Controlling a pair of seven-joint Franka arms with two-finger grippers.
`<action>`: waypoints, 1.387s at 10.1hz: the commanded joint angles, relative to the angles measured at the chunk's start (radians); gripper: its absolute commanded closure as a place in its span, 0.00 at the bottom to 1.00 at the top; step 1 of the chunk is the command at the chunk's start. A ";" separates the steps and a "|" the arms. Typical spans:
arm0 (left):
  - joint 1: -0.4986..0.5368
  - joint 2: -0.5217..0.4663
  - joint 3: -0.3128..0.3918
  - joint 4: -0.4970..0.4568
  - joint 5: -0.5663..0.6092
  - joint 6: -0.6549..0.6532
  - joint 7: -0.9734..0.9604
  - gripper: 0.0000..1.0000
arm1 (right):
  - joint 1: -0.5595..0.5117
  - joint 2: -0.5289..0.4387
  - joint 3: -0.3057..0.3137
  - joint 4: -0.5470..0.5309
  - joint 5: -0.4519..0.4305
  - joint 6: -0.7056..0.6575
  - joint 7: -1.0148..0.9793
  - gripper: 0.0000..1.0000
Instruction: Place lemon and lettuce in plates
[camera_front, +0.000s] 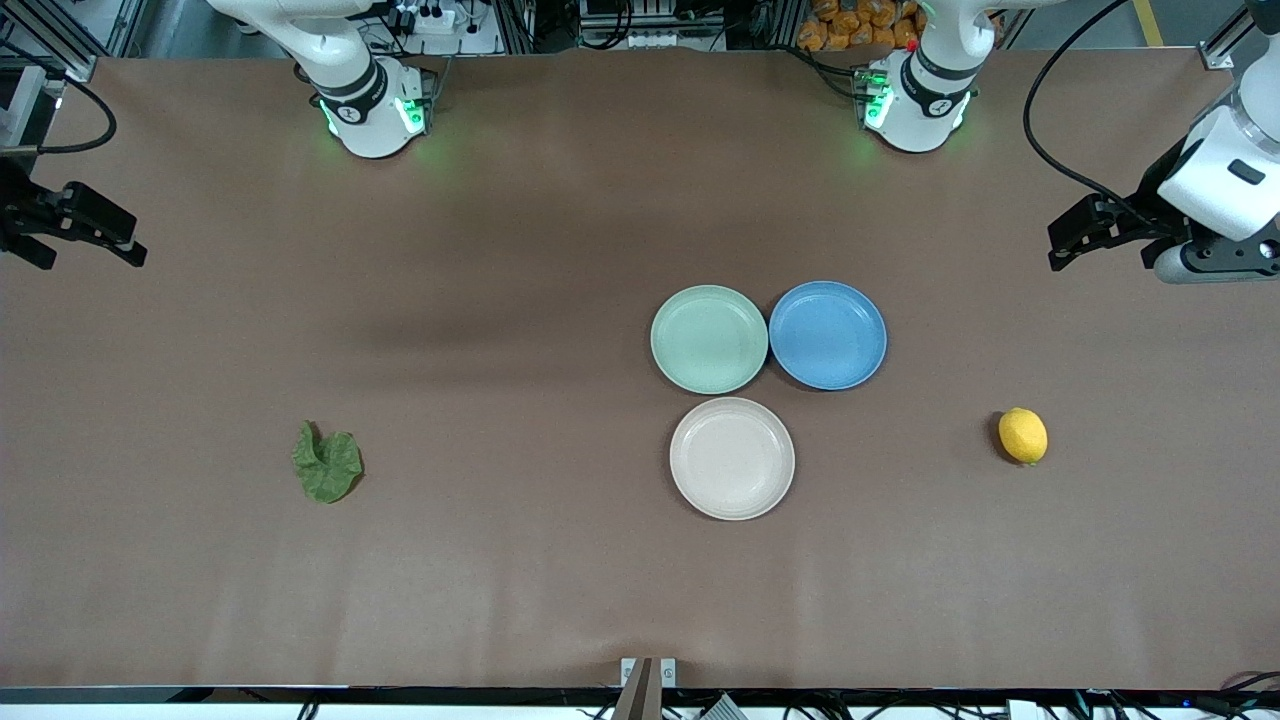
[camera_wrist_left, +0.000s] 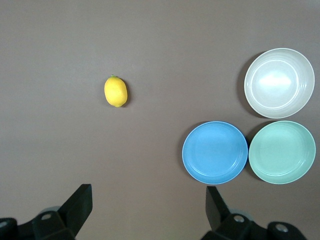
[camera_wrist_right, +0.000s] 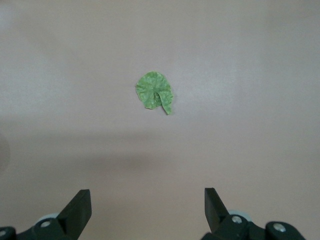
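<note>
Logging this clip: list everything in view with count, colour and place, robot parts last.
lemon: 1, bright yellow, on the table toward the left arm's end, not in any plate.
lettuce: 1, dark green, on the table toward the right arm's end, not in any plate.
mint plate: 1, pale green, mid-table, nothing in it.
beige plate: 1, beige-white, nearer the front camera than the mint plate, nothing in it.
blue plate: 1, blue, beside the mint plate toward the left arm's end, nothing in it.
table: 1, brown.
left hand: 1, black fingers, open, up over the table's left-arm end.
right hand: 1, black fingers, open, up over the table's right-arm end.
</note>
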 joint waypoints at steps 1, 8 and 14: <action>-0.002 0.012 -0.001 0.029 0.014 -0.026 0.024 0.00 | 0.001 -0.013 -0.003 0.000 -0.003 -0.004 0.003 0.00; 0.018 0.023 0.004 0.026 0.013 -0.026 0.076 0.00 | -0.003 -0.050 -0.010 0.002 -0.002 -0.022 0.003 0.00; 0.033 0.185 0.031 0.029 0.059 0.056 0.101 0.00 | -0.005 -0.068 -0.009 -0.010 -0.002 -0.042 -0.008 0.00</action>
